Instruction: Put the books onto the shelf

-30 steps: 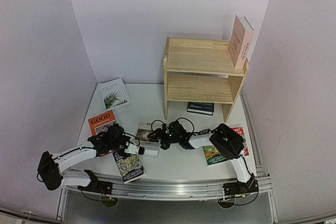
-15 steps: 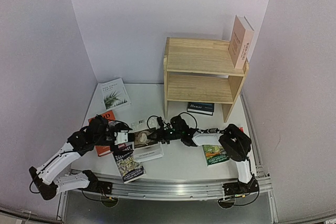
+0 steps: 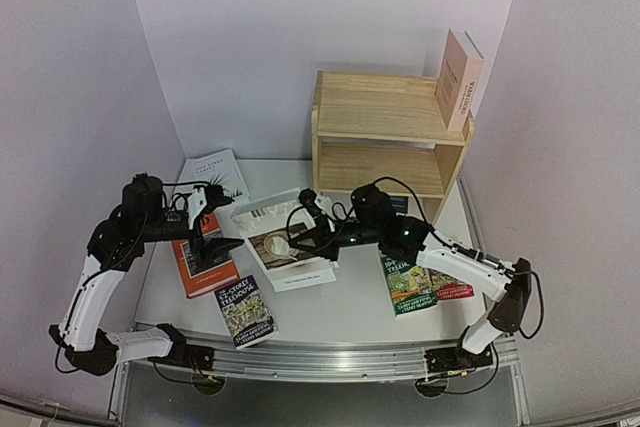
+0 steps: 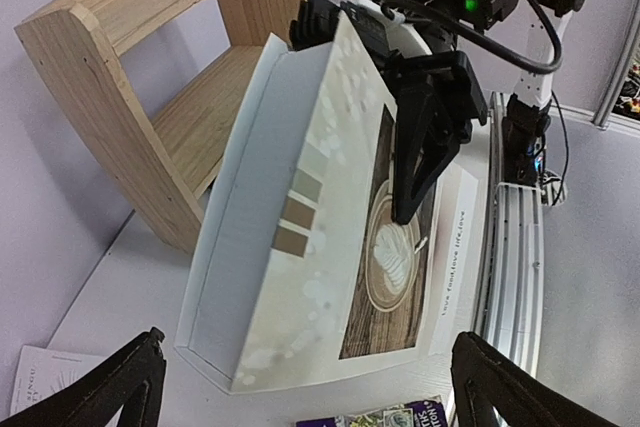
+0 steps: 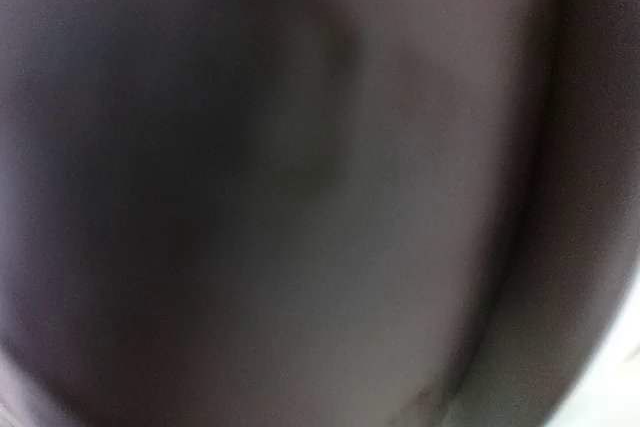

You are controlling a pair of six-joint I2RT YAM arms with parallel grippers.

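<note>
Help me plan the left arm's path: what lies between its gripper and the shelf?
The coffee-cover book, clamped in the right gripper; the left wrist view shows it.

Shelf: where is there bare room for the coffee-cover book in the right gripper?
The top board is bare left of the upright pale book; the lower board looks bare across. Crowded: the table, with the green book and orange book.

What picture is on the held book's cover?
The white book shows latte art on brown wood; left wrist view.
</note>
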